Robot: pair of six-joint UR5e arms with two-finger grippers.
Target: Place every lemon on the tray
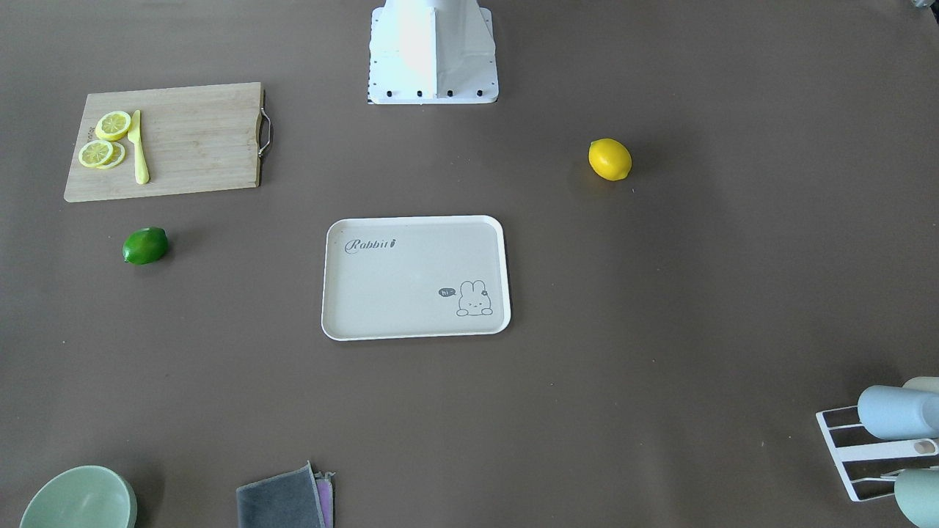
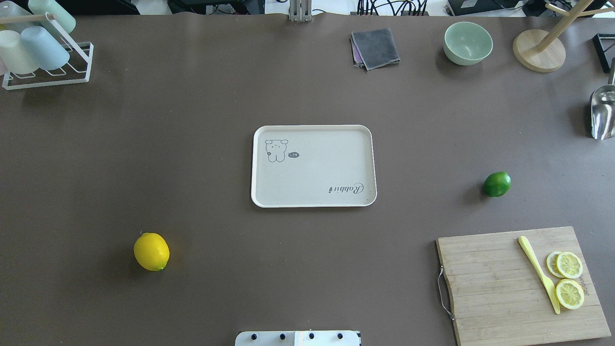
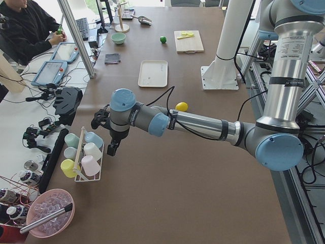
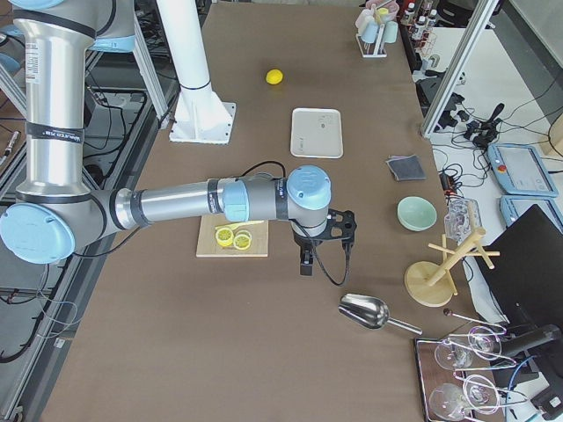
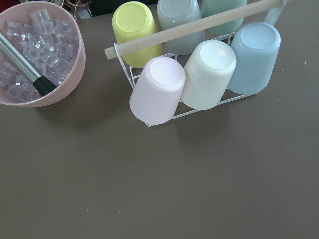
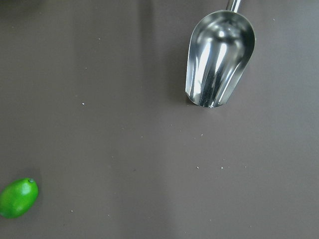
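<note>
L tool, R tool well off yellow lemon, green lemon, tray; both grippers empty, whether open or closed unclear.

Before you, a bright yellow lemon at near left and a glossy green lemon at right lie on the dull brown table. The tray between them is cream-white, with grey "Rabbit" lettering and a grey outlined bunny. At near right, the cutting board shows pale tan wood grain. Its lemon slices are yellow with paler rims, and the knife beside them is pale yellow. Along the far edge you have a mint-green bowl, a dark grey cloth showing purple at one edge, and pastel blue, cream and green cups in a white wire rack.
</note>
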